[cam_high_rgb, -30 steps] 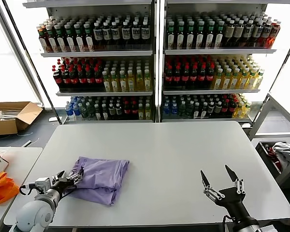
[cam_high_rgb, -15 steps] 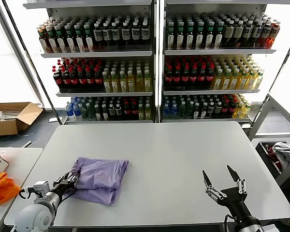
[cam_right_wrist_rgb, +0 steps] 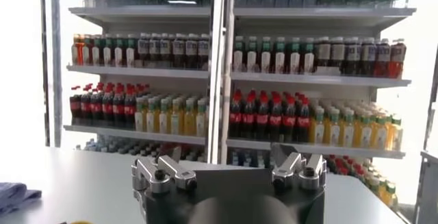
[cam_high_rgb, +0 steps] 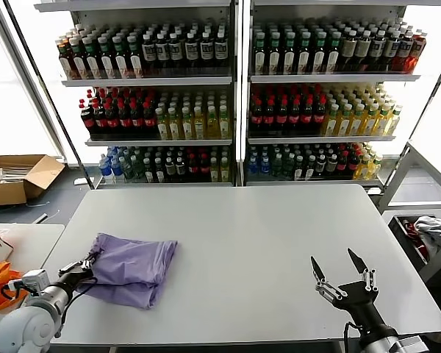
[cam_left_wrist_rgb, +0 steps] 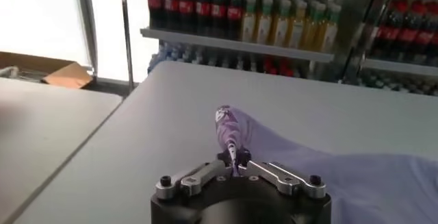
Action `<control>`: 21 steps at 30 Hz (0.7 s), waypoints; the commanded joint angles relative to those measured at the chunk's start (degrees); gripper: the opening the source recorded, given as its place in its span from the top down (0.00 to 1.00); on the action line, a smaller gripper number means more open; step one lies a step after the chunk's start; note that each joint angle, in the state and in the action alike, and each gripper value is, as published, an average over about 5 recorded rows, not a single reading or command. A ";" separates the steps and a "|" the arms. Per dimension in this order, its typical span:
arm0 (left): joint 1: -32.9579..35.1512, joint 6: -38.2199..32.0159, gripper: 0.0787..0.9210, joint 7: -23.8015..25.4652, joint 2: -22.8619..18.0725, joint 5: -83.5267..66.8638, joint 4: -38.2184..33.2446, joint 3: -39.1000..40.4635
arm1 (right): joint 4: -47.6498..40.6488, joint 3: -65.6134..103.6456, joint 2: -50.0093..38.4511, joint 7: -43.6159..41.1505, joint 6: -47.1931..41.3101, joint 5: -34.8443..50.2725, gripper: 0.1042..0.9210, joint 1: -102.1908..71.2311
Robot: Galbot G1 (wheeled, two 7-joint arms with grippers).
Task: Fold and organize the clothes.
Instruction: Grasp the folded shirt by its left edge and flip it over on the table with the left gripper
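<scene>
The lavender T-shirt [cam_high_rgb: 128,269] is lying folded into a rumpled bundle near the front left corner of the grey bench [cam_high_rgb: 264,243], with 1 rounded fold facing right. The left tool [cam_high_rgb: 86,265] is pinching the shirt's left edge; in the left wrist view [cam_left_wrist_rgb: 235,166] a raised ridge of fabric with dark purple-and-white print [cam_left_wrist_rgb: 229,131] is sitting between its closed fingers. The right tool [cam_high_rgb: 341,272] is hovering over the bench's front right, fingers spread, holding nothing.
</scene>
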 commanded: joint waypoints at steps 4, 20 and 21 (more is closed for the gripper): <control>5.85 0.44 0.98 1.14 10.34 -5.80 -2.82 -22.46 | -1.59 -0.43 -1.83 -0.07 0.36 1.21 0.12 0.39; -7.03 7.46 0.98 -9.89 5.76 -3.10 -22.82 24.41 | -5.77 -0.55 -1.92 -0.19 1.02 1.41 0.12 1.93; -9.30 7.47 0.98 -10.63 4.80 -2.23 -21.88 29.85 | -5.67 -0.32 -1.70 -0.17 0.94 1.13 0.12 1.78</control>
